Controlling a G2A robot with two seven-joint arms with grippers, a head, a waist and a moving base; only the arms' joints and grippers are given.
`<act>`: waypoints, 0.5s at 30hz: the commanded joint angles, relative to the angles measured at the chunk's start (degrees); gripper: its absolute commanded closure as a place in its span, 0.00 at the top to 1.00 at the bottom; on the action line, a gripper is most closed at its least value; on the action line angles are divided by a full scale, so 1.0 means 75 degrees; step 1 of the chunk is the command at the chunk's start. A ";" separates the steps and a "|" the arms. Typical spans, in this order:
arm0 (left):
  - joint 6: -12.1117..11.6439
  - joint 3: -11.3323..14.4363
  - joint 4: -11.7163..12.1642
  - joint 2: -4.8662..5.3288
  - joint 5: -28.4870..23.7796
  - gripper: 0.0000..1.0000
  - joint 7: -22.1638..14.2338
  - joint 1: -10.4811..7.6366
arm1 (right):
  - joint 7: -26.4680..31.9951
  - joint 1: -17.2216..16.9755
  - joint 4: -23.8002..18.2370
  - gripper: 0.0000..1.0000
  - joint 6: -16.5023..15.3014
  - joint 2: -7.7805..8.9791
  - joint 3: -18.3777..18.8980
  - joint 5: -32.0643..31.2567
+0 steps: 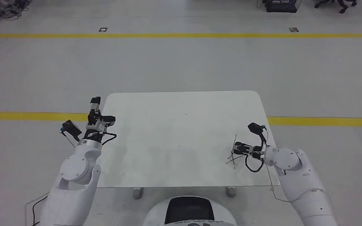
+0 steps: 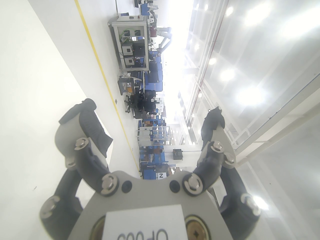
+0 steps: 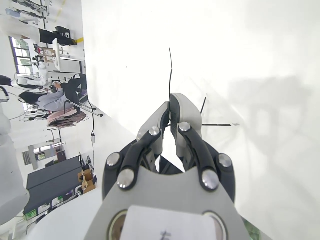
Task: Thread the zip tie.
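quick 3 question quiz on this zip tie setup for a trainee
1. True or false: the right claw is shut on a zip tie.
2. The left claw is: A open, B shut on a tie, C shut on nothing.
3. Fill in: spare ties lie on the ____.
Key: 1 true; 2 A; 3 table.
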 commanded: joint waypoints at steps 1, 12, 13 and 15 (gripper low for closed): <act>0.0000 0.0000 0.0000 0.0000 0.0000 1.00 0.0000 0.0000 | -0.0012 -0.0049 -0.0056 0.00 -0.0094 0.0021 0.0013 -0.0026; 0.0000 0.0000 0.0000 0.0000 0.0000 1.00 0.0000 0.0000 | -0.0157 -0.0115 -0.0127 0.00 -0.0663 0.0112 -0.0051 -0.0006; 0.0000 0.0000 0.0000 0.0000 0.0000 1.00 0.0000 0.0000 | -0.0194 -0.0127 -0.0146 0.00 -0.0724 0.0121 -0.0062 -0.0020; 0.0000 0.0000 0.0000 0.0000 0.0000 1.00 0.0000 0.0000 | -0.0257 -0.0142 -0.0159 0.00 -0.0841 0.0135 -0.0078 -0.0023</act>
